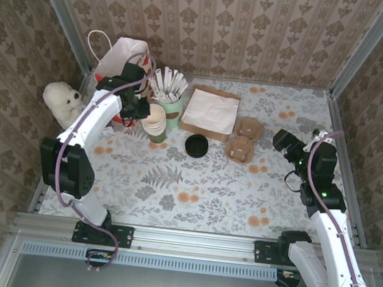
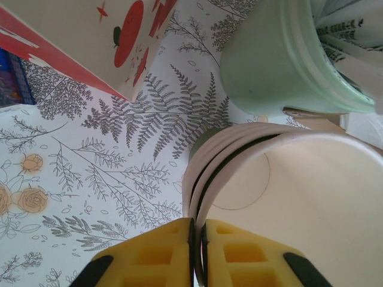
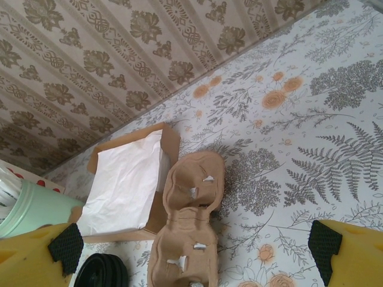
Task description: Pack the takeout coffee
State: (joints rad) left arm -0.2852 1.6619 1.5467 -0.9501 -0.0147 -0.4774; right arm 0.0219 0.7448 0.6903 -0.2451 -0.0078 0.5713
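The takeout coffee is out of view. A stack of lidless green cups (image 1: 156, 121) with cream insides (image 2: 299, 197) stands at the back left of the table. My left gripper (image 1: 140, 110) is shut on the rim of the top cup, its yellow fingers (image 2: 161, 257) pinching the cup wall from inside and outside (image 2: 199, 227). A pile of black lids (image 1: 197, 145) lies mid-table, also at the lower left of the right wrist view (image 3: 102, 272). My right gripper (image 1: 285, 142) hangs open above the table at the right (image 3: 194, 254), holding nothing.
A white and red paper bag (image 1: 121, 59) (image 2: 78, 36) stands at the back left by a white teddy bear (image 1: 63, 101). A pale green pot of white sticks (image 1: 172, 103) (image 2: 269, 60) touches the cup stack. A napkin box (image 1: 209, 111) (image 3: 122, 185) and brown cup carrier (image 1: 244, 139) (image 3: 191, 203) lie mid-back.
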